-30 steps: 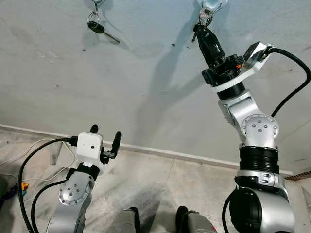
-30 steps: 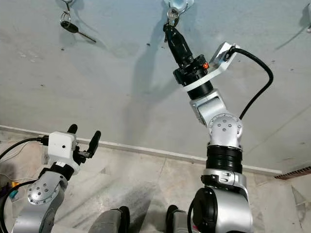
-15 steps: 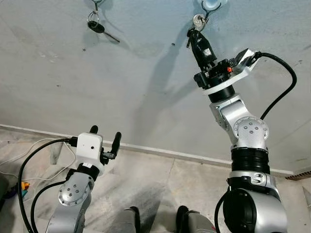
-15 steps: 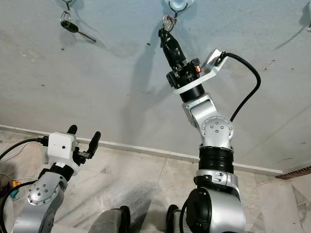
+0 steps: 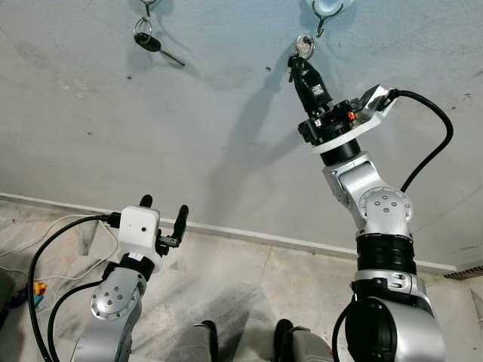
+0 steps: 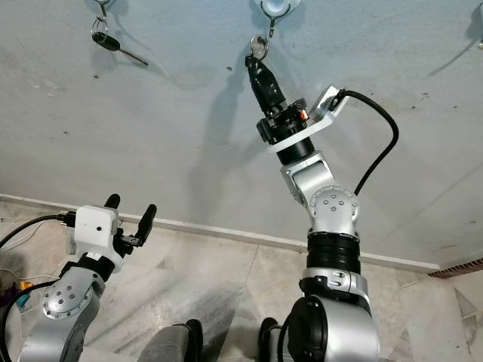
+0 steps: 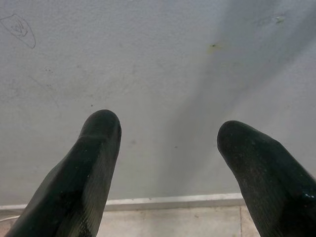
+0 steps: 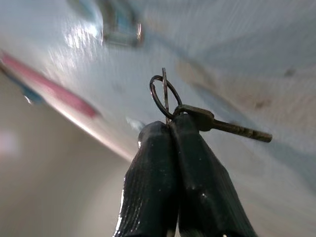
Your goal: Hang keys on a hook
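Observation:
My right gripper is raised to the grey wall and shut on a small bunch of keys. The silver key ring sticks up past the fingertips. The ring sits just below and to the left of a light blue wall hook, a small gap apart from its tip. In the right wrist view the ring stands upright above the closed fingers and the hook is a blur beyond it. My left gripper is held low near the floor, open and empty, facing the wall.
A second hook at the upper left carries another key bunch with a black fob. A white skirting board runs along the wall's foot. Cables lie on the tiled floor at the left. My feet show at the bottom.
My right gripper has moved left and a little down with the keys; the ring, which was right under the hook, now sits lower and to its left. The left arm stayed put.

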Controlling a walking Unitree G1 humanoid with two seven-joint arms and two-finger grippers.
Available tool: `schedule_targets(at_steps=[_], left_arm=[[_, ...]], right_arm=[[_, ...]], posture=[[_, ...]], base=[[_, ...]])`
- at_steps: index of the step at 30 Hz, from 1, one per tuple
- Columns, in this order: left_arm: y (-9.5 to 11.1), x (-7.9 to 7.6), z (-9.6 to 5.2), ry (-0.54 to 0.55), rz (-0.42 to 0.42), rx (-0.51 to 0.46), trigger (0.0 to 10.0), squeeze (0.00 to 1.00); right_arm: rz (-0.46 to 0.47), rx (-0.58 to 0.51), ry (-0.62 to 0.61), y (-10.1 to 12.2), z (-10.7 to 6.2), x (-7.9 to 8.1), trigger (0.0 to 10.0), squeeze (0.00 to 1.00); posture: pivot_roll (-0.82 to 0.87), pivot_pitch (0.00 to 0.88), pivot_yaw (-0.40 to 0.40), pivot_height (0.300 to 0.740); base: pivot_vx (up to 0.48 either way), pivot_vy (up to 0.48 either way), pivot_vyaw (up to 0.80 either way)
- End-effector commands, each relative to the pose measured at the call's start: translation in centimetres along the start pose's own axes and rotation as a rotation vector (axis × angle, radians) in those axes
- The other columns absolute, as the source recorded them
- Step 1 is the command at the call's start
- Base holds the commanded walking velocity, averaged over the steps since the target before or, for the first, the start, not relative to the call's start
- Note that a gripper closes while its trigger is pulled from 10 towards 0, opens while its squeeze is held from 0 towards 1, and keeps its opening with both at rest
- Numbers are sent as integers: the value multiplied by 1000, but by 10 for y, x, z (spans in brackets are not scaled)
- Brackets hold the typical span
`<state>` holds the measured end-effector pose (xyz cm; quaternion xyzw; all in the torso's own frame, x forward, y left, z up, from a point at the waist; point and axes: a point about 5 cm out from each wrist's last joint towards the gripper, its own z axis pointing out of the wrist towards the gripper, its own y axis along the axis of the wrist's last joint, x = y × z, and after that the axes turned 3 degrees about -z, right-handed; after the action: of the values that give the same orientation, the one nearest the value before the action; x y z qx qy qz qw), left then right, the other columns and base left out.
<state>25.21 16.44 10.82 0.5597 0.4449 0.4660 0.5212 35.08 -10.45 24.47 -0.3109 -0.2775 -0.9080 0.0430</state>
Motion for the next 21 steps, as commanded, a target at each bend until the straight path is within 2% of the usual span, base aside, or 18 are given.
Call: schedule_targets(at_steps=[1,2,3,5,8,11,12,13,15,16,18,21], left_arm=[[-3,1,-4,2,13,19,10000,0],[-3,1,-4,3,12,19,10000,0],[-3,1,-4,5,12,18,10000,0],[-3,1,-4,7,12,17,10000,0],[-3,1,-3,8,11,16,10000,0],[-3,1,-2,7,9,14,10000,0],[-3,1,-2,6,8,14,10000,0],[-3,1,-2,5,8,13,10000,0],[-3,1,-2,4,7,13,10000,0],[-3,0,0,2,7,12,10000,0],[-3,0,1,1,7,11,10000,0],[-3,-1,2,-1,6,8,10000,0]], right_arm=[[-80,58,4,-5,2,5,10000,0],[-127,89,-1,-8,1,6,10000,0],[-233,142,-19,-13,-2,7,10000,0],[-274,167,-36,-15,-3,7,10000,0],[-403,197,-74,-15,-6,7,10000,0],[-634,208,-146,-11,-6,7,10000,0],[-760,214,-186,-9,-4,7,10000,0],[-788,216,-194,-9,-4,7,10000,0],[-918,227,-215,-8,-3,7,10000,0],[-1033,229,-241,-6,-1,7,10000,0],[-1142,231,-279,-5,0,5,10000,0],[-1237,192,-334,0,0,4,10000,0]], posture=[[183,268,88,740],[182,267,88,740],[181,266,87,740],[181,265,86,740],[178,264,85,740],[171,263,88,740],[170,262,88,740],[170,262,88,740],[166,262,89,740],[161,260,90,740],[158,258,89,740],[158,255,87,740]], base=[[0,0,0],[0,0,0],[0,0,0],[0,0,0],[0,0,0],[0,0,0],[0,0,0],[0,0,0],[0,0,0],[0,0,0],[0,0,0],[0,0,0]])
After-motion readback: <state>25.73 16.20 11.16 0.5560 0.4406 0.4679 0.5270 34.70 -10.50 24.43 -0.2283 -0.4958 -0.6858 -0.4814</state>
